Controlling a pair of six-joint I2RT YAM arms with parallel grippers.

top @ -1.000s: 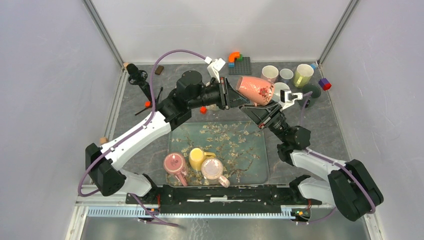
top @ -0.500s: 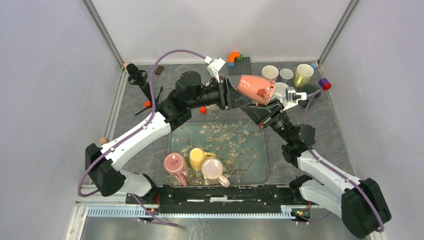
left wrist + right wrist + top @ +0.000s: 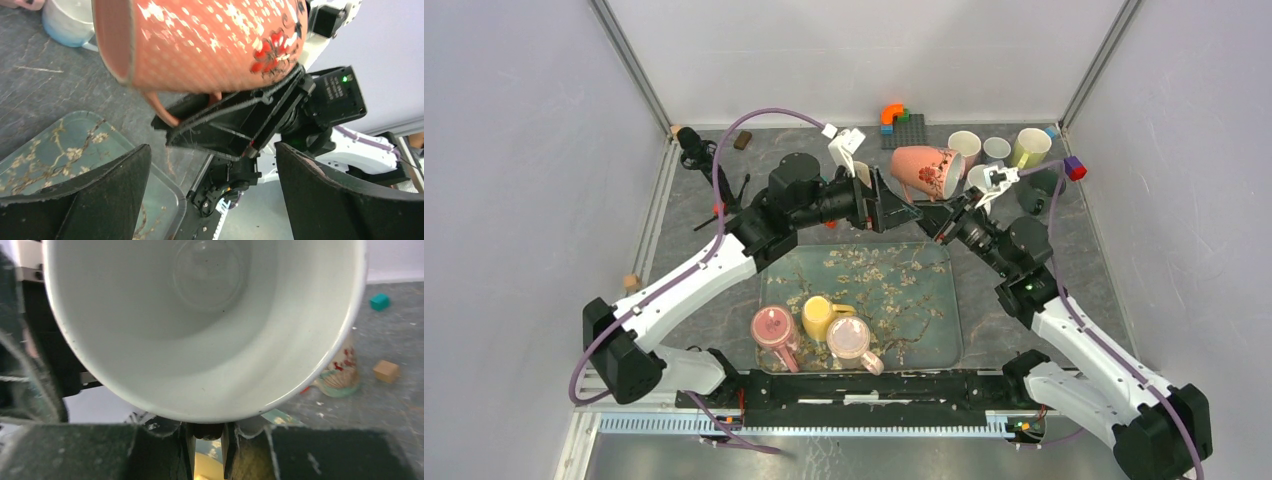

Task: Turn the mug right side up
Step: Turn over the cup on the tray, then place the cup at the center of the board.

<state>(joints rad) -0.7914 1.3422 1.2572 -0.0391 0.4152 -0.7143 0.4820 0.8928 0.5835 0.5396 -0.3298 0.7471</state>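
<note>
The salmon mug [image 3: 926, 170] with red blossoms and a white inside hangs in the air over the back of the table, tilted on its side with its mouth toward the right. My right gripper [image 3: 945, 213] is shut on the mug's handle; in the right wrist view the mug's mouth [image 3: 200, 315] fills the frame above the right gripper [image 3: 208, 432]. My left gripper [image 3: 898, 208] stands open just left of the mug, touching nothing. From the left wrist, the mug [image 3: 210, 40] and the right gripper [image 3: 235, 130] lie beyond the wide-open left gripper [image 3: 212, 150].
A blossom-patterned tray [image 3: 924, 320] lies in the middle, with a pink mug [image 3: 772, 328], a yellow mug [image 3: 822, 315] and another pink mug [image 3: 850, 338] at its near edge. Cups [image 3: 964, 145] stand at the back right, toy bricks [image 3: 899, 120] at the back.
My left gripper has opened, let go of the mug and drawn back slightly to the left. The right arm has turned the mug.
</note>
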